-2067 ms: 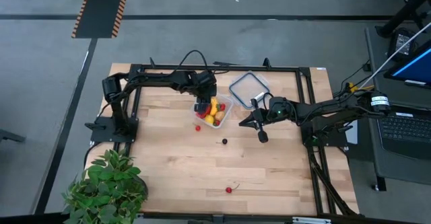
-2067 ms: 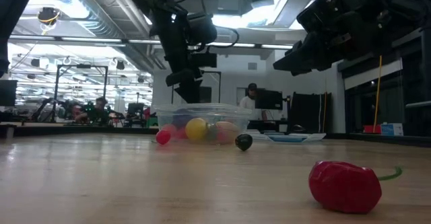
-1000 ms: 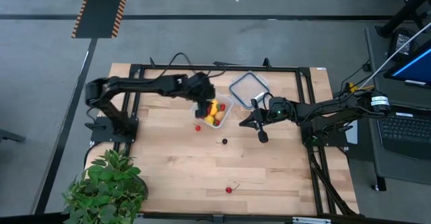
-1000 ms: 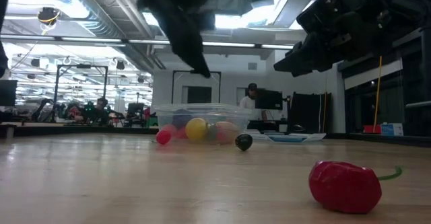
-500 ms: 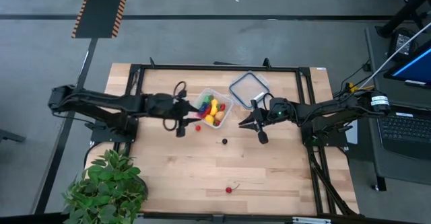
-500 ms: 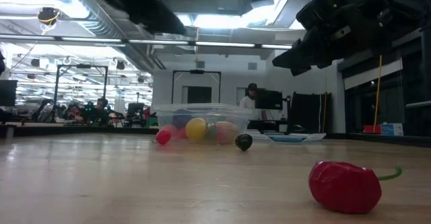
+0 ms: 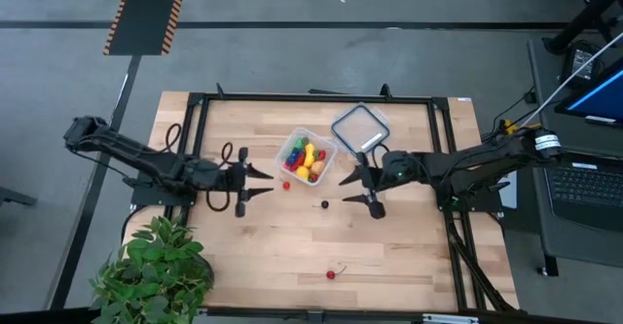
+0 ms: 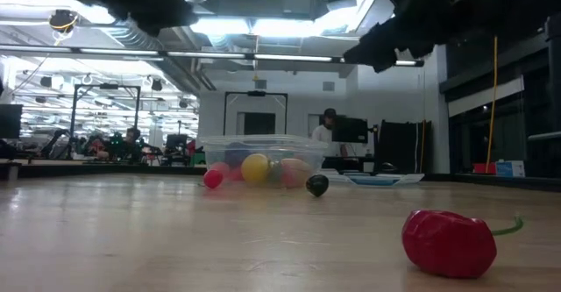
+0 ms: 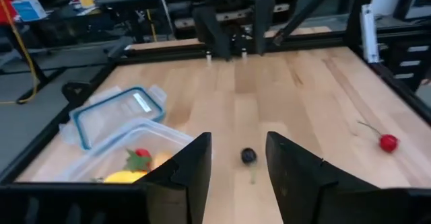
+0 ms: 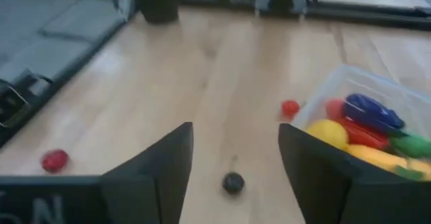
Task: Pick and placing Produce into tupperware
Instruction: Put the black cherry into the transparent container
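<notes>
The tupperware (image 7: 308,157), a clear square tub, stands on the table holding several bits of produce, among them yellow, red, green and blue ones (image 10: 367,116). Three more bits lie loose on the wood: a small red ball (image 7: 286,184) beside the tub, a small dark one (image 7: 324,204), and a red one with a stem (image 7: 331,274) toward the near edge. My left gripper (image 7: 263,183) hovers open left of the tub. My right gripper (image 7: 346,190) hovers open to its right. Both point at the dark bit (image 9: 248,155), and neither holds anything.
The tub's flat clear lid with a blue rim (image 7: 358,126) lies just beyond it toward the far right. A leafy potted plant (image 7: 156,270) stands at the near left corner. A black frame (image 7: 311,98) runs around the table's edges. The tub lies between the arms.
My left gripper has drawn back from above the tub toward the table's left edge, turning to point more level. My right gripper has opened, risen a little and shifted slightly toward the near edge. The produce and tub have stayed put.
</notes>
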